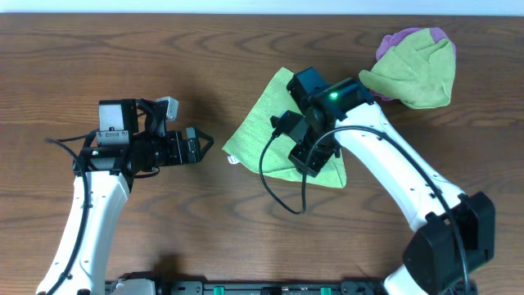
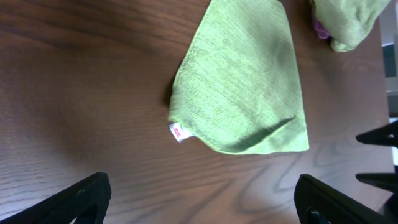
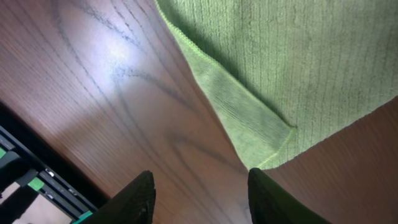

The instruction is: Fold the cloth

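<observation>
No wording can be read anywhere. A small white tag (image 2: 178, 132) with a red mark hangs at the edge of the green cloth (image 2: 249, 81), just ahead of the left claw (image 2: 202, 200); its print is too small to make out

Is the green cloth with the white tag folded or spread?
Folded: the cloth shows two stacked layers at its corner.

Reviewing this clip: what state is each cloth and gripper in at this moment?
Green cloth: folded over, lying flat on the table.
Second green cloth: crumpled at the far right, lying on the purple cloth.
Purple cloth: bunched, mostly covered.
Left gripper: open, empty, off the cloth.
Right gripper: open, empty, at the folded cloth's corner.
</observation>
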### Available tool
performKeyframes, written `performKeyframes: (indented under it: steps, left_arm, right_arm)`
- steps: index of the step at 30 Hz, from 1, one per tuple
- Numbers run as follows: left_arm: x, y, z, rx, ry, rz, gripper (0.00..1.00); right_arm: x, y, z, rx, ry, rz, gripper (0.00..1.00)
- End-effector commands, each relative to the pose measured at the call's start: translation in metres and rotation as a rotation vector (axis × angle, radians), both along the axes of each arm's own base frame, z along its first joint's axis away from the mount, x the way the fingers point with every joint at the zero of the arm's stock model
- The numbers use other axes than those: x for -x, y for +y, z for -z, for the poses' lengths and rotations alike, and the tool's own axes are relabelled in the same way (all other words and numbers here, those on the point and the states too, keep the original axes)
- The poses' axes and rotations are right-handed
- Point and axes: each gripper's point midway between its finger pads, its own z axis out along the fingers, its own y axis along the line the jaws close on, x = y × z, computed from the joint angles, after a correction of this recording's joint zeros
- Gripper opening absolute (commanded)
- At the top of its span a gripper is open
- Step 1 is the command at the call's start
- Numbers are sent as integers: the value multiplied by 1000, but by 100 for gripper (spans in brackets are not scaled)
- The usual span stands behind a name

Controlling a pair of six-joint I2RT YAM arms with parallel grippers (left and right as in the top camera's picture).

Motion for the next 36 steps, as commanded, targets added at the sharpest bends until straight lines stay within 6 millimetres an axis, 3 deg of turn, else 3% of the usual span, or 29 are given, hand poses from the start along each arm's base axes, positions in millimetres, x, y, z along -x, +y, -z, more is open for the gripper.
performKeyframes:
  steps: [1,6,10,14,17,23,28,36]
  left_arm:
    - [-6,4,-1,-35,-14,-16,95]
    - [-6,4,-1,-36,-15,-16,95]
    - [-6,4,-1,-35,-14,-16,96]
    - [-6,4,-1,-35,-12,-15,95]
    - [-4,4,0,-34,-5,-15,95]
    - [-2,4,1,-29,11,-16,95]
    - [-2,4,1,-29,12,-16,95]
    - [2,4,3,-29,30,-16,95]
  right_arm:
    - [-2,-3,1,30,-8,59,45]
    - [-15,-26,1,60,-4,327,44]
    - [-17,-38,1,9,63,442,48]
    - [-13,-40,10,-111,153,440,61]
    - [-12,-45,26,-148,180,462,64]
    - [-7,-51,58,-151,185,482,63]
    - [-11,-51,72,-165,151,478,62]
    - [-19,-66,86,-119,94,497,61]
